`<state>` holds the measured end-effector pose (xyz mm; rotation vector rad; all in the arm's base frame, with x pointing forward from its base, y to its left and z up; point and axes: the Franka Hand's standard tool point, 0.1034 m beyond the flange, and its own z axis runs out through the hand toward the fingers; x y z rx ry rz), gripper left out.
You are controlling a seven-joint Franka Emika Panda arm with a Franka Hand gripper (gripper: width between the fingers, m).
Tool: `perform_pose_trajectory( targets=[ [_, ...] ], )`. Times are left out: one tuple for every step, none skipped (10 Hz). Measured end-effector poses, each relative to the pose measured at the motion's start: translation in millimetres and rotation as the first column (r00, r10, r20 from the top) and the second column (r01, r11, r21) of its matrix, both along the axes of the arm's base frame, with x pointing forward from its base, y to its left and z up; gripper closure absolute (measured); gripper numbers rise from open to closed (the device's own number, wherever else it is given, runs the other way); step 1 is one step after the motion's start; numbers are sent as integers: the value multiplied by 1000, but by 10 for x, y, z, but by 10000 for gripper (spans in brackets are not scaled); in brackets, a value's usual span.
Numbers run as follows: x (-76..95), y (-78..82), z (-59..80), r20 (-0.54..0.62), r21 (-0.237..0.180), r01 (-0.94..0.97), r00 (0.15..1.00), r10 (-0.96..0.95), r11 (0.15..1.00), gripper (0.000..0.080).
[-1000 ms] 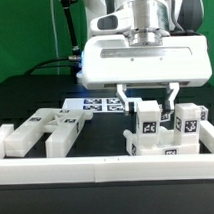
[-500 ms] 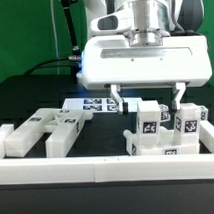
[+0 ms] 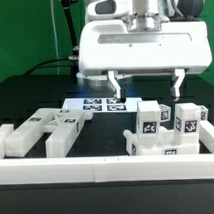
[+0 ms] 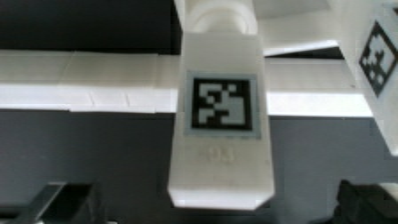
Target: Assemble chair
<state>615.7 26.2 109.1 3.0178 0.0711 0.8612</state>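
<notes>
Your claw [image 3: 145,91] sits higher than before and wide open, gripping nothing, above the tagged post [image 3: 148,119]; loose slabs [image 3: 41,133] off to its side still await joining.

you have one gripper [image 3: 147,92] with two fingers [image 3: 114,83], one marker board [image 3: 95,104], and two clusters of white chair parts [image 3: 44,132]; pieces within each cluster overlap, so you can't count them exactly.
</notes>
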Motion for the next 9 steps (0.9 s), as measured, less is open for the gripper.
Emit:
perform_pose_trajectory(
  targets=[
    [13,-3,20,0,0,-1,1000,1,1000,150],
    [23,-4,22,-3,0,-1,1000,1,1000,150],
    [14,9,-16,-37,3,-4,999,4,1000,150],
    [18,14,-19,-46,5,-5,999,5,1000,150],
    [-13,40,-69,-121,13,-9,993,11,1000,150],
    [13,44,-83,-183,21,-11,983,14,1000,150],
    [13,44,-100,-273,30,-13,962,20,999,150],
    [37,45,-90,-341,38,-13,940,25,999,150],
    [61,49,-82,-373,42,-13,927,28,999,150]
  ],
)
